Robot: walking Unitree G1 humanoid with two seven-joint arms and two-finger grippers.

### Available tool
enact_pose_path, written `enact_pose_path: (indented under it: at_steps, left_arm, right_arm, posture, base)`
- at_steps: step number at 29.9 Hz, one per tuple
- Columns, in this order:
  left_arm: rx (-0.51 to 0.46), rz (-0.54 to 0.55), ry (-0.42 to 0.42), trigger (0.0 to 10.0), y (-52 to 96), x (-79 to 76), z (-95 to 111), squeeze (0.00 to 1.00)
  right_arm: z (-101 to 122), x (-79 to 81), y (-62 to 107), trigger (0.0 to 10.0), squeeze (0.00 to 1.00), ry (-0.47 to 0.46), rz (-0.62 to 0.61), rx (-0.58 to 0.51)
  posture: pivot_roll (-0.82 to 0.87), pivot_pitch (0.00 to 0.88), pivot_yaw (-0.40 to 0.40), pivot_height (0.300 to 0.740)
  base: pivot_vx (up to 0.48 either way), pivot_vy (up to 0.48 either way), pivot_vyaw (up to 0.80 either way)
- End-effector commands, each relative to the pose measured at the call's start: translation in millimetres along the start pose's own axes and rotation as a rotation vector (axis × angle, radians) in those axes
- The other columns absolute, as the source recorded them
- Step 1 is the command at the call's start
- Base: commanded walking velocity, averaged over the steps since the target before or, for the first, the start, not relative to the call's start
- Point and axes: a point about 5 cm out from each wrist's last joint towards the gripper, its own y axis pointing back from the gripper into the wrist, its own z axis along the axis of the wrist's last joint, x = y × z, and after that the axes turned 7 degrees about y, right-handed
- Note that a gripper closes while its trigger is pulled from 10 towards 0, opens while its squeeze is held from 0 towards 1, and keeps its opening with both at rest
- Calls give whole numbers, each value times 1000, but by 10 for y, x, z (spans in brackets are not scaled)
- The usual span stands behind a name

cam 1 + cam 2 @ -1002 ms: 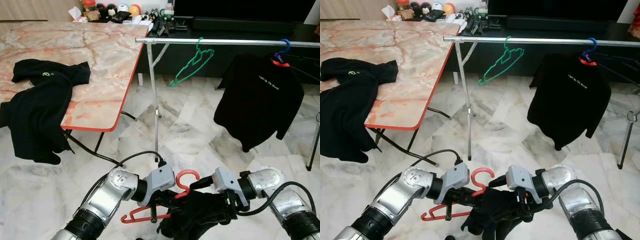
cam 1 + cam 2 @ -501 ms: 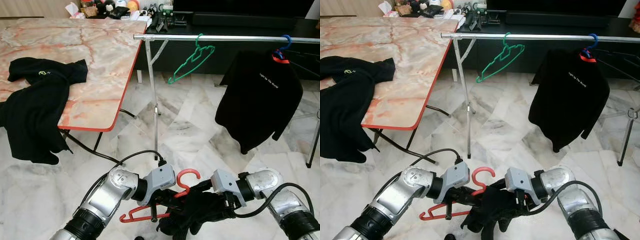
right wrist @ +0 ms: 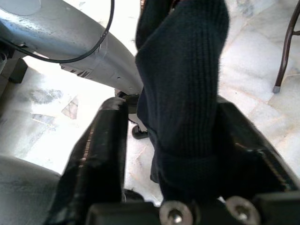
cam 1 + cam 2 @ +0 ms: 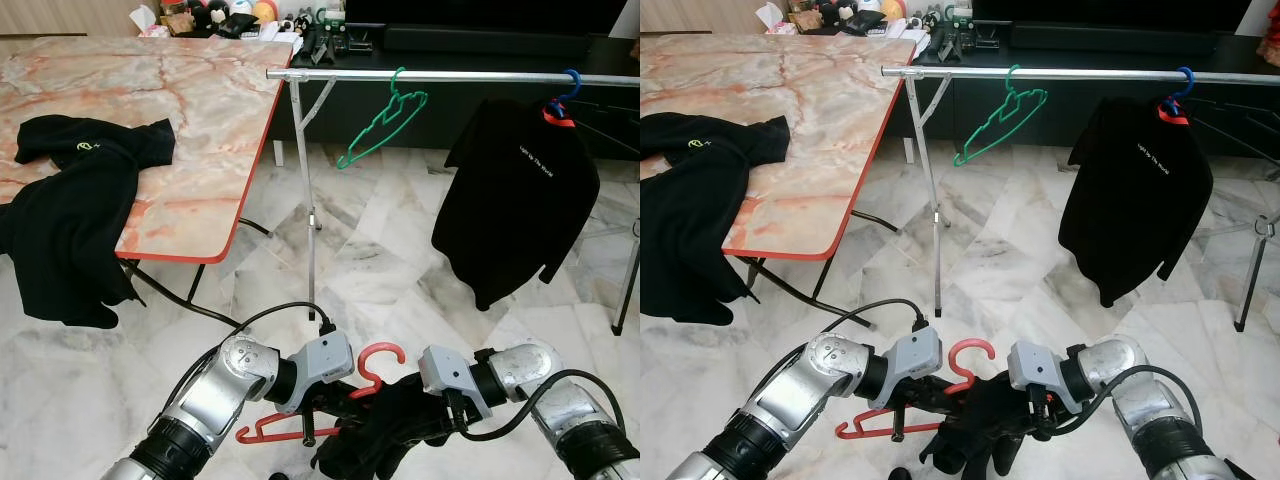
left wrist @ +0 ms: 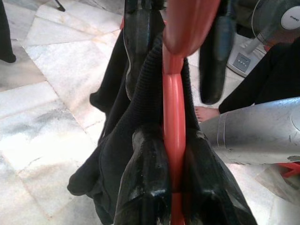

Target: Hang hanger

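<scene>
Low in front of the robot, the left claw (image 5: 174,154) is clamped on the red hanger (image 4: 372,362), and the right claw (image 3: 171,140) is open around the dark knit garment (image 4: 980,420) draped on it. Open marble floor (image 4: 380,270) lies ahead to the clothes rail (image 4: 450,77), which carries 2 hangers: 1 bare green hanger (image 4: 385,120) and 1 black T-shirt (image 4: 515,195). 1 black garment (image 4: 70,215) hangs over the table (image 4: 200,120) edge.

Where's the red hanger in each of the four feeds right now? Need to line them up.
Left eye: red hanger bottom centre, between both arms.
Right eye: bottom centre.
Left wrist: clamped between the left gripper fingers.
Right wrist: can't make it out; dark garment in the open right gripper.
Shared landmark: the dark garment.
</scene>
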Motion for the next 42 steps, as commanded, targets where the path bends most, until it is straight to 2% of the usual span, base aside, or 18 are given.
enact_pose_path:
  at_steps: [1, 17, 31, 39, 40, 41, 42]
  left_arm:
    - [-75, -19, -86, 10000, 6, -20, 251, 0]
    - [-96, -23, -118, 10000, -14, -37, 313, 0]
    - [-45, -1, -140, 10000, 56, 12, 261, 0]
    - [-33, -37, -159, 10000, 57, 9, 286, 0]
    - [-33, -50, -162, 10000, 67, 9, 294, 314]
    - [-33, -53, -164, 10000, 71, 10, 296, 314]
    - [-33, -54, -163, 10000, 81, 14, 299, 957]
  right_arm:
    - [-50, 42, -60, 0, 0, -15, 24, 15]
    - [-83, 59, -94, 0, 0, -27, 34, 21]
    - [-84, 42, -97, 0, 0, -52, 26, 14]
    - [-73, 35, -105, 0, 0, -47, 37, 20]
    - [-89, 50, -114, 0, 0, -44, 44, 33]
    - [-93, 55, -117, 0, 0, -43, 45, 36]
    - [-102, 63, -123, 0, 0, -43, 46, 39]
  posture:
    - [25, 167, 20, 740]
    - [19, 132, 13, 740]
    - [11, 117, 22, 740]
    - [17, 137, 21, 740]
    - [17, 137, 21, 740]
    - [17, 137, 21, 740]
    - [18, 140, 21, 740]
  base:
    - [0, 0, 0]
    - [0, 0, 0]
    - [0, 0, 0]
    - [0, 0, 0]
    - [0, 0, 0]
    - [0, 0, 0]
    - [0, 0, 0]
